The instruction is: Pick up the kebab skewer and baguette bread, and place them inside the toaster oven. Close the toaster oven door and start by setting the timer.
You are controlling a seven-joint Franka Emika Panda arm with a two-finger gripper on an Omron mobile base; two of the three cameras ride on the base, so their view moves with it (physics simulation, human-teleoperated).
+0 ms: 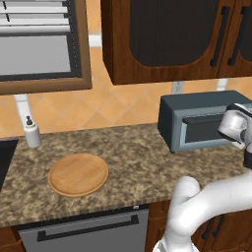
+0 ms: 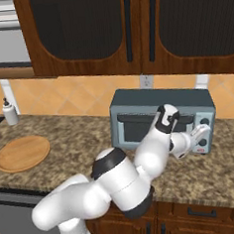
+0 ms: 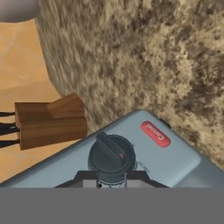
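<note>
Gripper (image 2: 205, 132) sits right at the knob (image 3: 110, 154) on the right front of the toaster oven (image 2: 160, 99), far right on worktop (image 1: 142, 152), prob. to set timer w/ door (image 2: 135, 127) shut; grip state: can't tell.

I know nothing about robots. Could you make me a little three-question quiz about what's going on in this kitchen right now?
1. True or false: the toaster oven door is shut.
2. What lies on the round wooden board? A) a baguette B) a skewer C) nothing
3. Which oven part is the gripper at?

Key: 1 true. 2 C. 3 a dark knob on the toaster oven, right front side.
</note>
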